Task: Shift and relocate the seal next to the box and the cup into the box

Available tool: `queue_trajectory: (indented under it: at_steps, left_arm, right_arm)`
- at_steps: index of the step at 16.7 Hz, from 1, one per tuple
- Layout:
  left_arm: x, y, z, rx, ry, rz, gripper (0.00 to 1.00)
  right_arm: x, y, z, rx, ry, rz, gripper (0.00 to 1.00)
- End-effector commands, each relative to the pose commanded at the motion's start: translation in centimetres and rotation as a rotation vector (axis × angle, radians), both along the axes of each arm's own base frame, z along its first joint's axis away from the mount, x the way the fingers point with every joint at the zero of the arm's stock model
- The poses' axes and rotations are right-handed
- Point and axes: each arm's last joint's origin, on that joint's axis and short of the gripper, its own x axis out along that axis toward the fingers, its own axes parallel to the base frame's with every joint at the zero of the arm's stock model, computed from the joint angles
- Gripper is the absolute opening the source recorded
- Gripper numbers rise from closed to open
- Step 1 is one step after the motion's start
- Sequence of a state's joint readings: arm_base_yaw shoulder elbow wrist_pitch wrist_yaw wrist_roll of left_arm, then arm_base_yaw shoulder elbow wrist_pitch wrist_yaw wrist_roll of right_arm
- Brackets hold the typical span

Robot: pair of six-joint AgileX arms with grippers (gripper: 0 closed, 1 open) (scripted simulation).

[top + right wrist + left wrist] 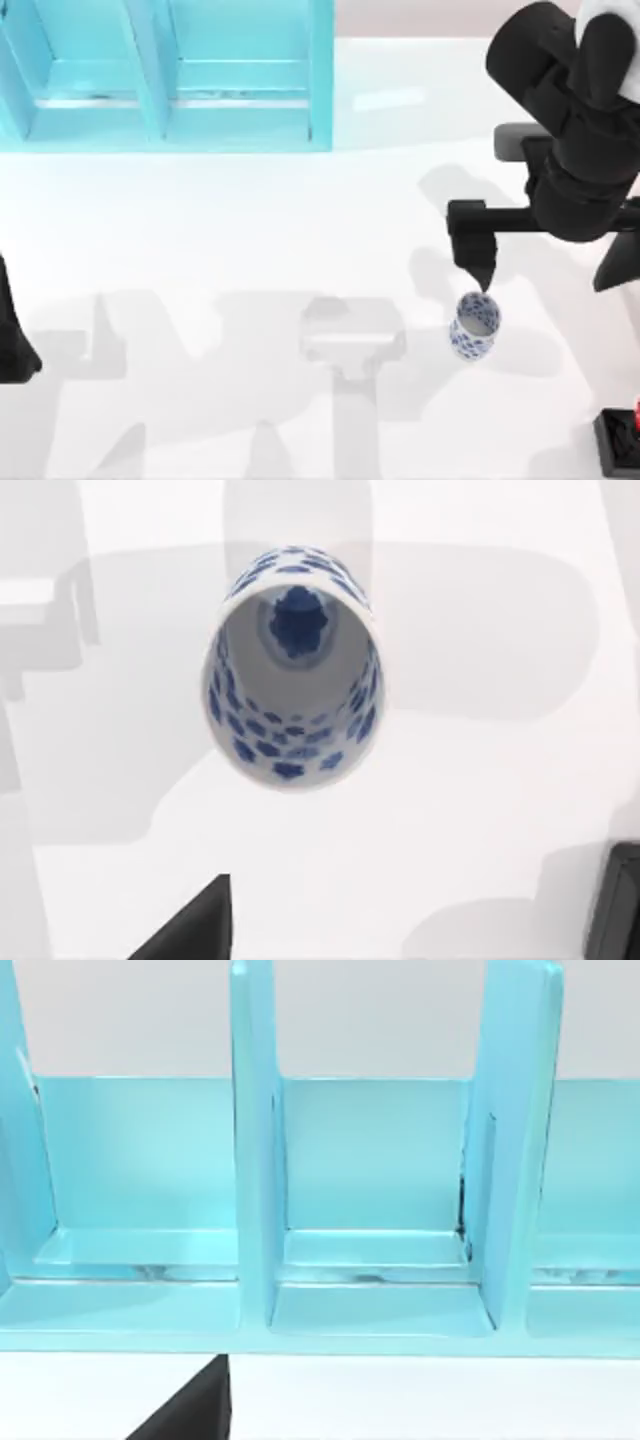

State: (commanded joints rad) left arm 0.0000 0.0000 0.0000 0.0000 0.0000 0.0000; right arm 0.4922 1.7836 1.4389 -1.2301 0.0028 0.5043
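Now your right gripper (484, 268) hangs just above the cup (475, 326), which stands upright right of the table's middle; its fingers' state I cannot tell; the reach for the cup seems in hand; next, descend around its rim; the box (165, 75) waits far left; the seal (622, 438) sits at the right edge.

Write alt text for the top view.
The right arm's black gripper hangs just above a white cup with blue pattern, standing upright on the white table. A light blue partitioned box sits at the far left; a black-based seal lies at the right edge.
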Motion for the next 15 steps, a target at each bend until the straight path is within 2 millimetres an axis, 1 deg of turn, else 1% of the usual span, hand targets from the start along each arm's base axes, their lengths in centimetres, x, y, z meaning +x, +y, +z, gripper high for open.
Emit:
queue_trajectory:
  at_steps: [2,3,7,9,11,15]
  left_arm:
    - [0.0,0.0,0.0,0.0,0.0,0.0,1.0]
    - [0.0,0.0,0.0,0.0,0.0,0.0,1.0]
    - [0.0,0.0,0.0,0.0,0.0,0.0,1.0]
    - [0.0,0.0,0.0,0.0,0.0,0.0,1.0]
    - [0.0,0.0,0.0,0.0,0.0,0.0,1.0]
    - [0.0,0.0,0.0,0.0,0.0,0.0,1.0]
  right_arm:
    - [0.8,1.2,-1.1,0.003,0.0,-0.001,1.0]
    - [1.0,1.5,-1.3,0.004,-0.001,-0.001,1.0]
    - [1.0,1.3,-1.4,0.002,0.001,-0.005,1.0]
    - [1.0,1.3,-1.8,0.002,0.001,-0.003,1.0]
    - [1.1,1.4,-3.3,0.003,0.0,-0.001,1.0]
    - [1.2,1.6,-7.5,0.007,-0.007,-0.001,1.0]
